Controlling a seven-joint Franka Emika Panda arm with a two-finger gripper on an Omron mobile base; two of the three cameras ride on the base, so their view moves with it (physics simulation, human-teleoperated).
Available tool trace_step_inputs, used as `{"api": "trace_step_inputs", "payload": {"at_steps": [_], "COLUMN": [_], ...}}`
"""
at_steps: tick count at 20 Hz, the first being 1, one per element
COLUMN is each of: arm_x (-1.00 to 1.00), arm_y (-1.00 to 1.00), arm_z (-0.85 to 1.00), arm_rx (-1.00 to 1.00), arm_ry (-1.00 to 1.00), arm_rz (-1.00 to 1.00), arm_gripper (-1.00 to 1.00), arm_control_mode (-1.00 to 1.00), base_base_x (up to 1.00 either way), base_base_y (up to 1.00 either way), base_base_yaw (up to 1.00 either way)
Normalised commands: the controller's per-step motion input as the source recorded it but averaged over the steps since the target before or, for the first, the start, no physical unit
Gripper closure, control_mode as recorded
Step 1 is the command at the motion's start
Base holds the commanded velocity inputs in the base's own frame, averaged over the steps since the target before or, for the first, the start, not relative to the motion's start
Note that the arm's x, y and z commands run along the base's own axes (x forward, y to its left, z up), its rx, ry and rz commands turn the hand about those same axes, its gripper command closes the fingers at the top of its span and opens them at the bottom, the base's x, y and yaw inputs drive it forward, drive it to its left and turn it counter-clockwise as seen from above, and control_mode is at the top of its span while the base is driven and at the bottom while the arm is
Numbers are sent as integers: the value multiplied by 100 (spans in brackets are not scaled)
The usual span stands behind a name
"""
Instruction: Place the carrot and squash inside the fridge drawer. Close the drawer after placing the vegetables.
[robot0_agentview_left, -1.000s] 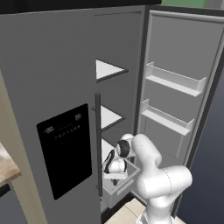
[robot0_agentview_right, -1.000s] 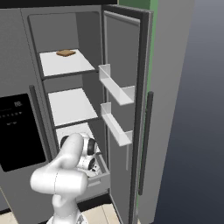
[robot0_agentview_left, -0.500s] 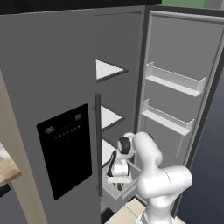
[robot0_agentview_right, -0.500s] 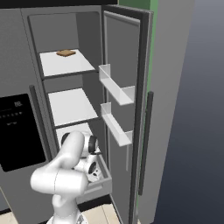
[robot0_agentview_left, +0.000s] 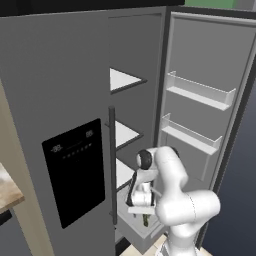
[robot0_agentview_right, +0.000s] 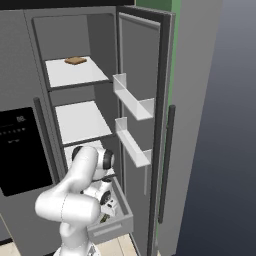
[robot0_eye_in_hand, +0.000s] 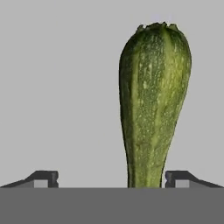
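Here the two-finger gripper (robot0_eye_in_hand: 111, 178) stands wide open over the pulled-out light-grey fridge drawer (robot0_agentview_right: 119, 224), gripping nothing; the dark green mottled squash (robot0_eye_in_hand: 152, 100) lies between its spread fingertips, touching neither, on the drawer floor

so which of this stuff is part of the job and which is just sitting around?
Job:
squash, lying loose between the open end effector's fingers
fridge drawer, pulled out
end effector, over the drawer

Just there:
brown item on the top shelf
door bins
dispenser panel
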Motion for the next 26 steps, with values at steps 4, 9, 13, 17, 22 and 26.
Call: {"api": "trace_step_inputs", "payload": {"at_steps": [4, 9, 13, 17, 22, 26], "arm_x": [0, -8, -43, -52, -66, -57], "arm_y": [-7, 0, 5, 0, -2, -18], "arm_z": [98, 100, 100, 100, 100, 100], "arm_rx": [1, 0, 0, 0, 0, 0], "arm_ry": [-9, -16, -26, -33, -35, -32], "arm_rz": [-7, -7, -4, -4, -4, -2], "arm_gripper": [-100, -100, -100, -100, -100, -100], "arm_control_mode": [-100, -100, -100, -100, -100, -100], "base_base_x": [0, 0, 0, 0, 0, 0], "base_base_y": [0, 0, 0, 0, 0, 0], "base_base_yaw": [0, 0, 0, 0, 0, 0]}}
